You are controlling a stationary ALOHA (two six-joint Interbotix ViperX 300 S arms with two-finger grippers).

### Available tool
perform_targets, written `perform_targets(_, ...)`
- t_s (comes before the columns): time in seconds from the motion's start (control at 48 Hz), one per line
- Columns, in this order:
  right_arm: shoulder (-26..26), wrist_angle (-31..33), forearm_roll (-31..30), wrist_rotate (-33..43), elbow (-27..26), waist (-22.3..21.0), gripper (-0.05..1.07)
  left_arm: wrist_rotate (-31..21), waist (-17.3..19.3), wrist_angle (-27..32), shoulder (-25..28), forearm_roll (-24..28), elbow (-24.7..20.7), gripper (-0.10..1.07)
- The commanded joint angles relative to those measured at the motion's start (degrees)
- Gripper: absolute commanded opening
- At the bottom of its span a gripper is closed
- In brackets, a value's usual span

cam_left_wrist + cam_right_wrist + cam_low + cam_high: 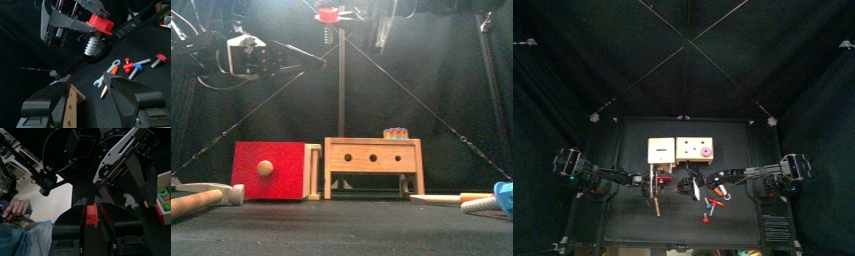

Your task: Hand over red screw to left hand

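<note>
Red plastic is what you're after, and your red screw is up in the air, not on the table: the right gripper pinches its flat red head between its jaws, with the white threaded shank hanging free below. In the right wrist view the same red head sits clamped between that gripper's two black jaws.

Nearest to you in the front view, a wooden-handled hammer lies at the left edge of the black table, and a blue and white piece lies at the right edge. Behind them stand a red box with a round knob on its face and, just beside it, a wooden bench with holes in its front and a small coloured piece on top.

Your left gripper hangs below the screw with its jaws spread wide and nothing between them; it isn't touching the screw. Beyond its jaws, on the table, you can see loose tools: a grey wrench, a blue bolt and a red-headed screw lying close together.

High in the front view the screw shows near the top, in front of the black curtains. Past the curtains, the right wrist view catches a person's hand.
</note>
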Motion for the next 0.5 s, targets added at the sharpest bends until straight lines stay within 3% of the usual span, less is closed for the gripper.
perform_targets(0.0, -1.8, -3.0, 1.2, -0.1, 0.0, -1.2, 0.57, 0.4, -0.2, -1.5, -0.3, -0.1, -1.4, 0.90)
perform_targets(0.229, -1.8, -7.5, 4.0, -0.1, 0.8, -3.2, 0.57, 0.7, -0.3, -3.6, -0.2, -0.1, -1.6, 0.90)
perform_targets(0.479, -0.7, -8.2, 4.2, -0.2, 0.4, -3.7, 0.57, 1.1, -0.4, -4.5, 2.1, 0.7, -4.4, 0.89)
